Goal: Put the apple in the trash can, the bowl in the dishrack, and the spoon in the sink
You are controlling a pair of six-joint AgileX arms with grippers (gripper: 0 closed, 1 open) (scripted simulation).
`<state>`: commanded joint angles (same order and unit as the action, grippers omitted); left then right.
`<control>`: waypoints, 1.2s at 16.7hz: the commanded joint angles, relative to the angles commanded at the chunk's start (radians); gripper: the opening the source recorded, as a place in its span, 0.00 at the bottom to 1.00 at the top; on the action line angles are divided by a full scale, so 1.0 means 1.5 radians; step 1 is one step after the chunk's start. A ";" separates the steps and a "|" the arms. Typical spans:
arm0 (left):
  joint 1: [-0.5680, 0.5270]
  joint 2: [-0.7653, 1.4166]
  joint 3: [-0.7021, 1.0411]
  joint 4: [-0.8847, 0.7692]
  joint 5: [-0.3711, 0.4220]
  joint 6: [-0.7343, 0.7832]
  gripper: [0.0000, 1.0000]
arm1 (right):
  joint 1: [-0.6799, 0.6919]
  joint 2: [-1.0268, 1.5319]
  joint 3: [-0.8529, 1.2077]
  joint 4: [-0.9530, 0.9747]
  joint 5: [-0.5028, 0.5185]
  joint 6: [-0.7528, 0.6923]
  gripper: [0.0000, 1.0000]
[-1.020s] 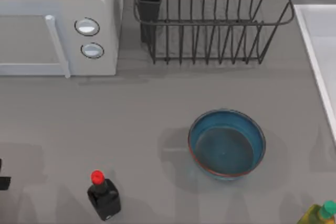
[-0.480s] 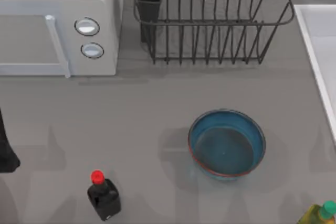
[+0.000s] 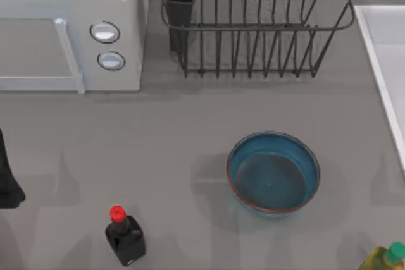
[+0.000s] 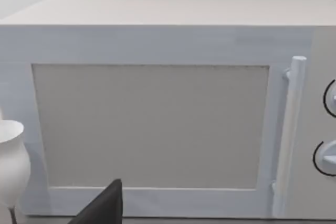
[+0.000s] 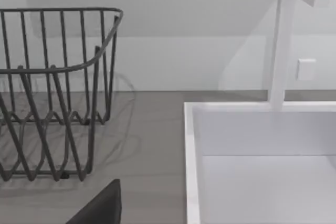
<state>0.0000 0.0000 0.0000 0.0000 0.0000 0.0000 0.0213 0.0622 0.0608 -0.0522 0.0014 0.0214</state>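
Bowl [image 3: 273, 174] is sitting in open bench [image 3: 177, 131] space below the dishrack [image 3: 253, 23] — left end effector [image 3: 7, 181] is hanging at the bench's left edge, opening can't tell.

Sink [image 3: 386, 67] cut by right edge; left claw [image 3: 7, 181] mostly off-frame.

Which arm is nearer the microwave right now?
Left. Its end effector sits at the table's left edge, just in front of the microwave. The right wrist view faces the dishrack and sink, farther right.
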 joint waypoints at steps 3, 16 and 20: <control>0.000 0.000 0.000 0.000 0.000 0.000 1.00 | 0.034 0.104 0.099 -0.079 0.000 0.033 1.00; 0.000 0.000 0.000 0.000 0.000 0.000 1.00 | 0.248 0.918 0.720 -0.607 -0.008 0.256 1.00; 0.000 0.000 0.000 0.000 0.000 0.000 1.00 | 0.295 1.087 0.865 -0.721 -0.005 0.304 1.00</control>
<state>0.0000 0.0000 0.0000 0.0000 0.0000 0.0000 0.4643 1.6929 1.3588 -1.1337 -0.0063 0.4773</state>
